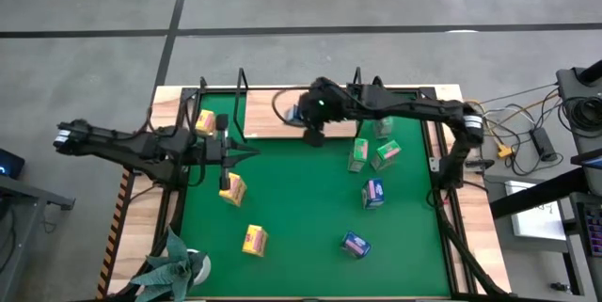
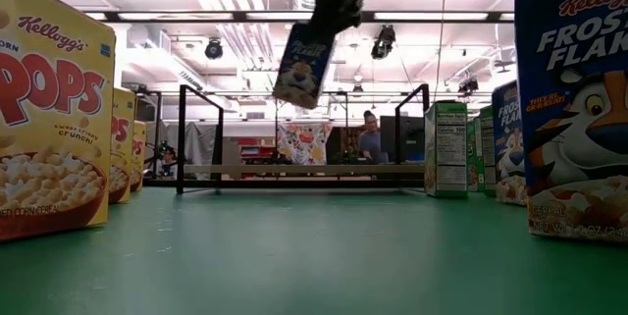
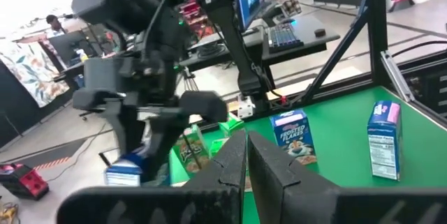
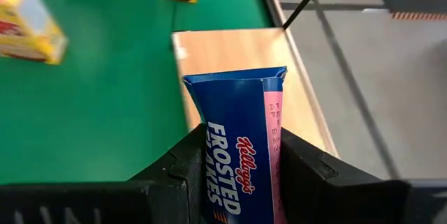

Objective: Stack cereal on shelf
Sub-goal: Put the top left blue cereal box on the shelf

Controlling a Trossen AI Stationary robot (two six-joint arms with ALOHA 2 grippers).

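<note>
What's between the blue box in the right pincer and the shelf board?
Nothing visible. The right pincer holds the blue Frosted Flakes box above the shelf board; the wood beneath it looks bare. The other boxes sit on the green mat, off its path.

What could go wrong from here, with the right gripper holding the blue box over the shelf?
The blue box hangs tilted in the right gripper, well above the shelf; released like this, it could topple rather than stand. It sits near the board's middle, clear of the black uprights at both ends.
</note>
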